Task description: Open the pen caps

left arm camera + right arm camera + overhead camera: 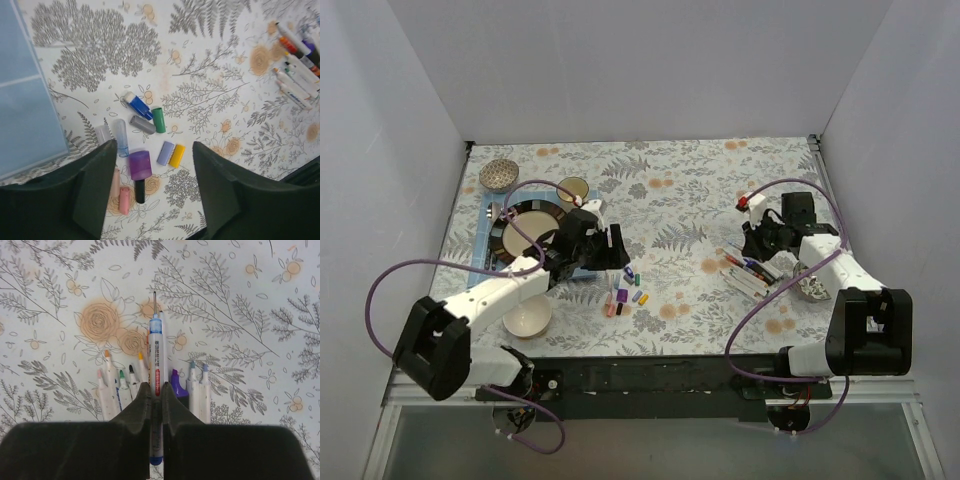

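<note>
Your left gripper hangs over the pen caps with its fingers spread wide and nothing between them. The caps lie loose on the floral tablecloth, at about 7 o'clock from the table's middle in the top view. In the left wrist view the purple cap sits between the fingers. A black cap touches it at 6 o'clock, a lilac and a yellow one lie side by side at 3 o'clock, and the green one is at 1 o'clock.

Your right gripper has its fingers pinched narrow on a fine-tipped pen. The pen's bare tip points to 12 o'clock in that wrist view. The other pens lie below it in a row, tips uncovered, at about 4 o'clock from the table's middle.
</note>
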Available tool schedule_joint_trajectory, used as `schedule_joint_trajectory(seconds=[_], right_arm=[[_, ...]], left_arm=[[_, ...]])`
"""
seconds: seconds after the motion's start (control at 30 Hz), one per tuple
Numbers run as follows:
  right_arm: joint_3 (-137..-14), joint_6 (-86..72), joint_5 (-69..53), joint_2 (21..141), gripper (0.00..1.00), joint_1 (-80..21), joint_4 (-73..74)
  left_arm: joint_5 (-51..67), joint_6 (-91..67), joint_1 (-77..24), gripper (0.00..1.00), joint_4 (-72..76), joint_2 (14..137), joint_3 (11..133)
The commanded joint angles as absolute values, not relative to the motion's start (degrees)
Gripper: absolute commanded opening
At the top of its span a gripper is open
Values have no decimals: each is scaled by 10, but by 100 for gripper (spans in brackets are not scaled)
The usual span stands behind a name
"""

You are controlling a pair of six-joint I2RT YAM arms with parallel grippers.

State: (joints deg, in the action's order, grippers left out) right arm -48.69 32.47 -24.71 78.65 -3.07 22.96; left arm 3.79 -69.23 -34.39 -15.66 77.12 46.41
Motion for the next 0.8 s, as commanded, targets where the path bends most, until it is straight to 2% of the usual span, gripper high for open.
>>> schedule_joint_trajectory(seconds=[0.0,0.1,0.3,0.4,0.6,0.77], right_arm=[[-467,352,-225,770,1,-6,250],[-453,362,-227,755,1,-5,267],[-422,362,-221,718,1,-5,255],[-420,367,-225,724,7,-5,263],[-417,373,-221,742,10,-5,269],[-416,372,-212,757,23,9,269]], left_arm=[[-30,-656,-346,76,-173,652,483],[-49,-650,-345,98,-172,568,475],[-76,-597,-345,98,-206,464,467],[-95,-591,-345,98,-211,440,431],[-98,-585,-345,98,-208,425,416],[-93,-582,-345,98,-209,425,416]])
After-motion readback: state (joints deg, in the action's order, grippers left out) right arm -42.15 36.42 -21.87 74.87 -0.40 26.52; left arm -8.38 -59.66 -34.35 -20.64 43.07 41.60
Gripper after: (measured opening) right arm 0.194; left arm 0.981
